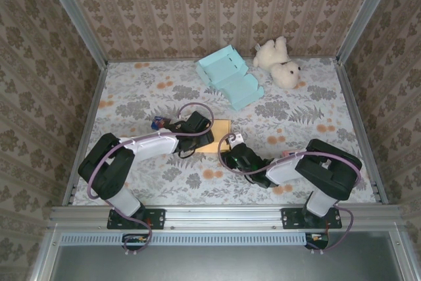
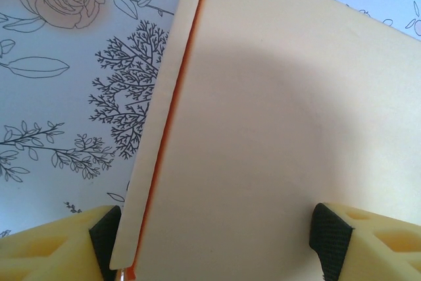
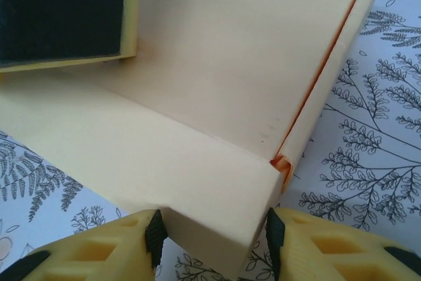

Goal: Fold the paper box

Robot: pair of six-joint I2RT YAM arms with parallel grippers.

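1. top external view: the paper box point(image 1: 222, 135) lies on the floral tabletop point(image 1: 131, 97). the left tool point(image 1: 200, 125) is over the box's left part and the right tool point(image 1: 235, 154) is at its near right corner.
2. progress, as i judge it: partly folded. in the right wrist view one wall of the paper box point(image 3: 197, 162) stands up and is doubled over, with an orange inner face peeping out at the corner. the base panel beyond that wall lies flat. in the left wrist view a long edge flap of the box point(image 2: 276, 129) shows a thin orange seam. the flap looks turned over but sits low. the remaining walls and the locking of the corners look not yet done.
3. right tool point(image 3: 214, 238): part open around the end of that raised wall, one pad on each side.
4. left tool point(image 2: 217, 238): jaws well apart, one at the flap's edge and the other over the base panel. i cannot tell whether they press on the card.
5. containers: the paper box holds nothing except one pad point(image 3: 62, 11) of the left tool, set against its base panel. beyond the paper box lies a pale teal box point(image 1: 231, 78), already formed and open, with nothing seen inside it. a white teddy bear point(image 1: 279, 62) lies beyond the paper box and to its right.
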